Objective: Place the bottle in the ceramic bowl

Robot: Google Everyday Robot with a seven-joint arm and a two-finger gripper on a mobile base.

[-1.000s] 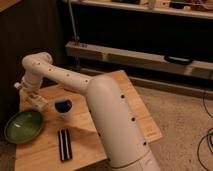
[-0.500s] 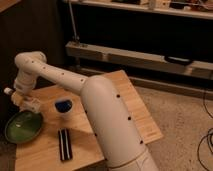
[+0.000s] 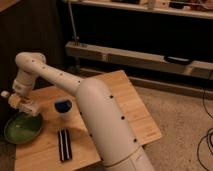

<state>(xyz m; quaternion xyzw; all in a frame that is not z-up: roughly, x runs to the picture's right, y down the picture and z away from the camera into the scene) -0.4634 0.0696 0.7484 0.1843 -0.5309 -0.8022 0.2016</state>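
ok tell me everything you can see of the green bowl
The bowl is wide, shallow and green, glazed-looking with a darker rim. It sits upright at the left edge of the wooden table, partly overhanging it. Nothing shows inside. The gripper hangs over its far rim, with a white bottle at it.

Only 1 view was given: it looked down from behind and above the robot's white arm (image 3: 95, 107), which filled the near foreground. It faced across the wooden table (image 3: 125, 95) toward dark shelving (image 3: 150, 55), with the gripper (image 3: 22, 104) far off at frame left, over the ceramic bowl (image 3: 22, 127).
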